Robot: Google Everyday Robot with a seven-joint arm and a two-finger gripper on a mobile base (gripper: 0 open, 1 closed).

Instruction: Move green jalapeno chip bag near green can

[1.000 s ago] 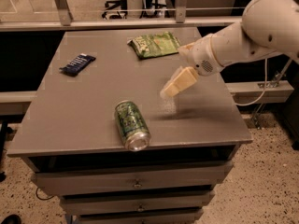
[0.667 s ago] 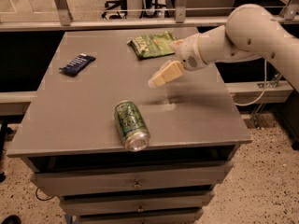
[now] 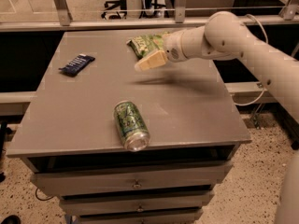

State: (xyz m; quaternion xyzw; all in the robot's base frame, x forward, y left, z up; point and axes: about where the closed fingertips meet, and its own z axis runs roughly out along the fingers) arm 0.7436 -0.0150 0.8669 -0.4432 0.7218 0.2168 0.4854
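Tabletop [image 3: 187,106]: gripper [image 3: 143,65] beside crinkly green bag [image 3: 145,43]

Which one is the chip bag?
On the grey table, look at the far edge, near the middle. The green jalapeno chip bag lies there, just behind the robot's cream pincer. It is crinkly and flat, unlike the round green can near the front or the dark blue wrapper.

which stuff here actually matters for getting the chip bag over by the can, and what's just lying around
Part of the job:
green jalapeno chip bag, at the table's far edge
green can, on its side near the front edge
end effector, above the table at the bag's near side

Just lying about:
dark blue bar wrapper, far left
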